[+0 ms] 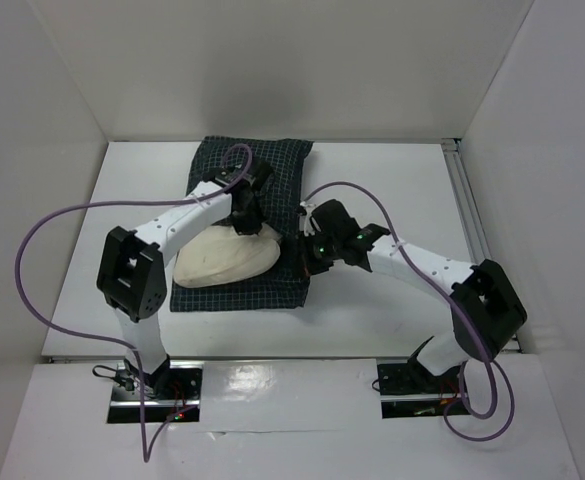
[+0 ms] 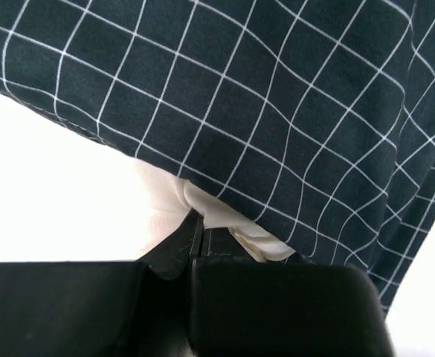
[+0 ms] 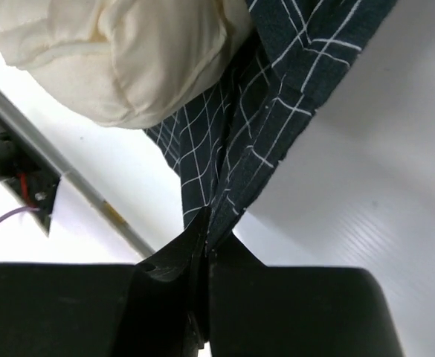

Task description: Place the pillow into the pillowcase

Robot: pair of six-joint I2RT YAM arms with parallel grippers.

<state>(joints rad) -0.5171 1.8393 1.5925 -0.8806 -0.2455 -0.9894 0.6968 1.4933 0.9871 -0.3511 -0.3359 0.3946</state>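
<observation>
On white table (image 1: pixel 392 200), left tool (image 2: pixel 199 227) pinches pillow (image 1: pixel 227 258), right tool (image 3: pixel 206 238) pinches pillowcase (image 1: pixel 262 165)

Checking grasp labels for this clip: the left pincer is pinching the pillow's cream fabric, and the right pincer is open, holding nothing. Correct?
Not quite. The right pincer is shut on a fold of the pillowcase, as the right wrist view shows. The left pincer does pinch the pillow.
</observation>
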